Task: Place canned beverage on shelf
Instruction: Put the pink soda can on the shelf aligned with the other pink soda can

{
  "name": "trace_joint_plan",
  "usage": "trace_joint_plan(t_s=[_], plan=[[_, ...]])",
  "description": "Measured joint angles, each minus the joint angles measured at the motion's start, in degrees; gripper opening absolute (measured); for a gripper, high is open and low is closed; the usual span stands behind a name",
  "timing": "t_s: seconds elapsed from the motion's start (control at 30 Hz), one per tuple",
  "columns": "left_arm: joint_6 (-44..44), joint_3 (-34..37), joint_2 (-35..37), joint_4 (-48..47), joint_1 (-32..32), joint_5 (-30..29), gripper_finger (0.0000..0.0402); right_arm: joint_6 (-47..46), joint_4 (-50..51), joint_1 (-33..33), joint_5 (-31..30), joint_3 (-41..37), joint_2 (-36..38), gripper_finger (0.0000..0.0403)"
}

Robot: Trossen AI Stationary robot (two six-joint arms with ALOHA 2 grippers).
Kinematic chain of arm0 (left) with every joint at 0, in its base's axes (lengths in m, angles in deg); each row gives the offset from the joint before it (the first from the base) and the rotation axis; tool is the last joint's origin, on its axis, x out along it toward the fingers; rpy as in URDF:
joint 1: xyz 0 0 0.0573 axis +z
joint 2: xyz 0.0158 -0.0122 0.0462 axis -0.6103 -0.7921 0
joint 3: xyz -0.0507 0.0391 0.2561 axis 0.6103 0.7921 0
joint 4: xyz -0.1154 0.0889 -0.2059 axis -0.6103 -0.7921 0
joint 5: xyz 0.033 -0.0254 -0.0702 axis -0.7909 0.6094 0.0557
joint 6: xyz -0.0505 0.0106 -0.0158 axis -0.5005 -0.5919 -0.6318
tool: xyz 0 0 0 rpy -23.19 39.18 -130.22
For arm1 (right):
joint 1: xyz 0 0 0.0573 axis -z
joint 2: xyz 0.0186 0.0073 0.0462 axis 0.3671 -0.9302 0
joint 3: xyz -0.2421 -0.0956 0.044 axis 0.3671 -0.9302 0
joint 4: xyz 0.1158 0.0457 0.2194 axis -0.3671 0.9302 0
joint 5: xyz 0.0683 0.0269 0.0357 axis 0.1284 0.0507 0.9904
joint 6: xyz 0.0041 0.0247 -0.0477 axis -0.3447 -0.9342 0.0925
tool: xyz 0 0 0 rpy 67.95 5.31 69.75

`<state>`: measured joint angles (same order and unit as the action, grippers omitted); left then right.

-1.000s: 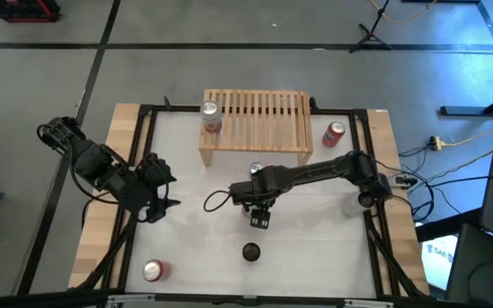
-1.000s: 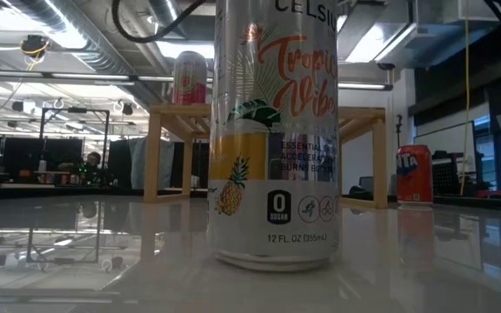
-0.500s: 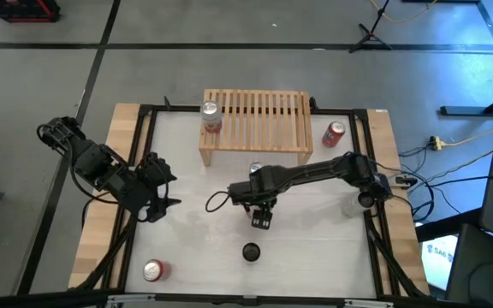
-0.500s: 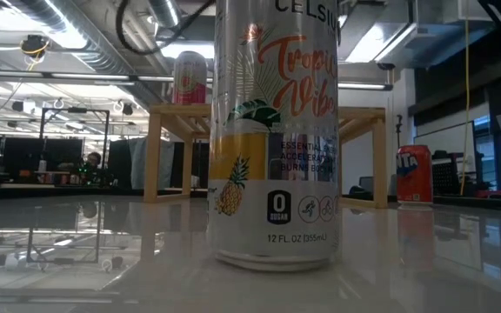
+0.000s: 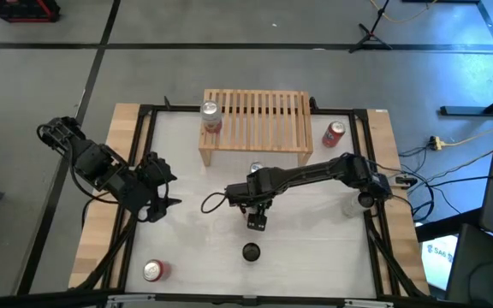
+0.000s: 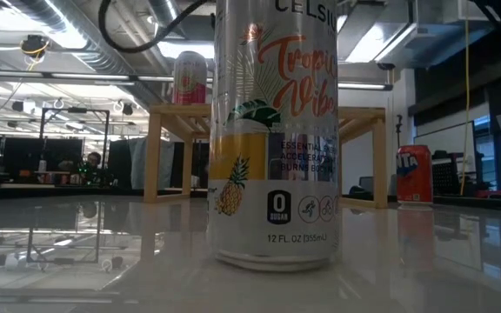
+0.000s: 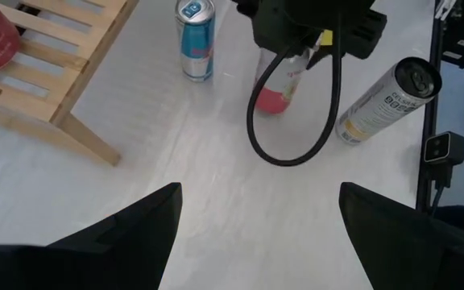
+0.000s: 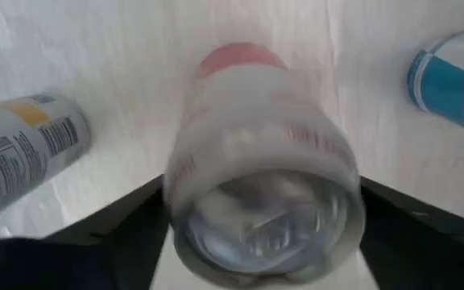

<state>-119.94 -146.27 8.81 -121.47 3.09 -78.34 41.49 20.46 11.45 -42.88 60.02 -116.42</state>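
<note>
Right gripper [image 5: 258, 221] mid-table, fingers opening around pink can [image 8: 264, 161] (upright). Left gripper [image 5: 159, 198] idle at left, fingers spread, empty. Shelf [image 5: 255, 128] behind.

White table [image 5: 315, 248] carries shelf [image 5: 255, 128] and scattered cans.

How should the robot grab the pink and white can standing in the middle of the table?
Take the upright pink-and-white can by its round sides, near the top, coming straight down. It stands on end with bare table around it. The right gripper hangs over it; the left gripper waits open at the left.
</note>
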Motion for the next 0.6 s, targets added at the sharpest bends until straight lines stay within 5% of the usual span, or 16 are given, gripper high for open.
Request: trace_joint_plan(t_s=[0.13, 0.27, 0.6], plan=[[0.0, 0.0, 0.0, 0.2, 0.0, -0.3, 0.0325, 0.7, -3.3, 0.0, 0.1, 0.0, 0.1, 0.039], [0.8, 0.0, 0.0, 0.6, 0.0, -0.8, 0.0325, 2.8, -3.1, -0.2, 0.1, 0.0, 2.1, 0.0377], [8.5, 0.0, -5.8, 11.4, 4.8, 1.0, 0.0325, 5.6, -0.1, -8.1, -11.2, -0.7, 20.1, 0.0362]])
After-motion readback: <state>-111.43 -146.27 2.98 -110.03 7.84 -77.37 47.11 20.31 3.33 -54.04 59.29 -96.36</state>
